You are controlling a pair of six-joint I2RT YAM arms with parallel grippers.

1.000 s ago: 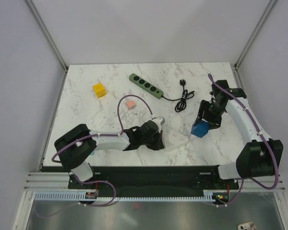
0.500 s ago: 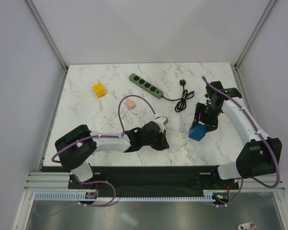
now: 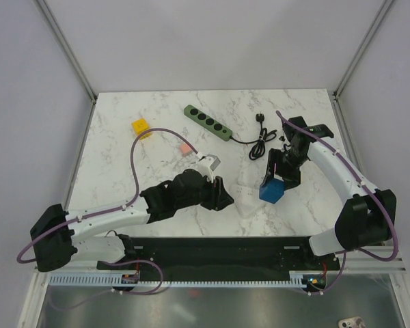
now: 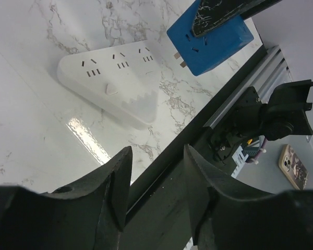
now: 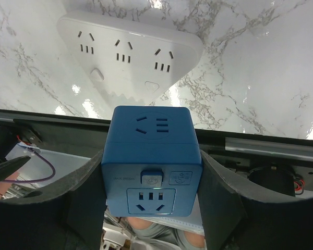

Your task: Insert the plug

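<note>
My right gripper (image 3: 276, 179) is shut on a blue cube socket adapter (image 3: 271, 190), holding it by two sides well above the table. Metal plug prongs (image 4: 180, 59) stick out of the cube's lower side. In the right wrist view the cube (image 5: 152, 130) fills the space between the right gripper's (image 5: 152, 166) fingers. A white triangular power strip (image 3: 249, 196) lies flat beside the cube to its left, its sockets facing up (image 5: 126, 51). My left gripper (image 3: 224, 199) is open and empty at the strip's left end. In the left wrist view the strip (image 4: 112, 86) lies beyond the left gripper (image 4: 156, 172).
A green power strip (image 3: 208, 123) lies at the back, with its black coiled cable and plug (image 3: 261, 141) to its right. A yellow block (image 3: 140, 127) and a pink block (image 3: 186, 147) sit at the back left. The table's front edge and black rail (image 3: 212, 242) run close below the white strip.
My left gripper's jaws have opened and its arm has risen. My right arm has carried the blue cube left and nearer, up to the white strip.
</note>
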